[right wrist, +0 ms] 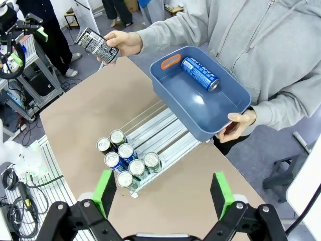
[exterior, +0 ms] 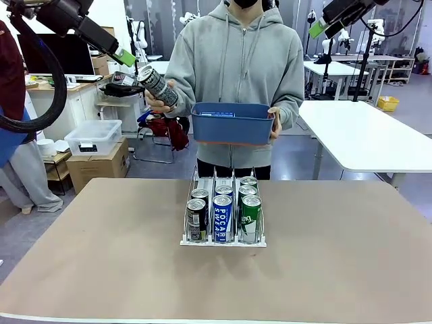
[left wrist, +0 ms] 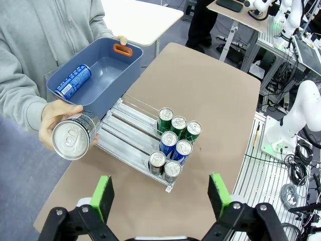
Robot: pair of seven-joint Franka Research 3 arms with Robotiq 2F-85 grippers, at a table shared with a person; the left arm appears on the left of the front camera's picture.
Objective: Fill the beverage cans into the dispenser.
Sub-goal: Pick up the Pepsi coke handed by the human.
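Dispenser (exterior: 206, 181) is sitting mid-worktop (exterior: 101, 270), its loaded front end facing the robot. Seven cans are standing upright at that front end: two black cans (exterior: 196, 219) in the lane on the robot's left, two blue cans (exterior: 222, 217) in the middle lane, three green cans (exterior: 251, 216) in the right lane. The cans are packed close, one behind another in each lane. The rear stretch of all three lanes is lying bare.

A person in a grey hoodie is standing behind the dispenser, past the worktop's far edge. The can hand (exterior: 159, 102) is holding a loose black can (exterior: 156, 84) tilted in the air, above and behind the dispenser toward the robot's left. In the left wrist view the can's silver top is facing the camera. The bin hand (exterior: 275, 121) is gripping a blue bin (exterior: 233, 128) by one end and holding it roughly level above and behind the dispenser, clear of the worktop. A lone blue can (left wrist: 73, 81) is lying on its side inside the bin.

Left pincer (left wrist: 159, 183) is hanging high above the dispenser's left side, near the loose black can but apart from it — jaws spread wide, pinching nothing. Right pincer (right wrist: 162, 179) is hanging high above the dispenser's right side, jaws also spread wide, pinching nothing.
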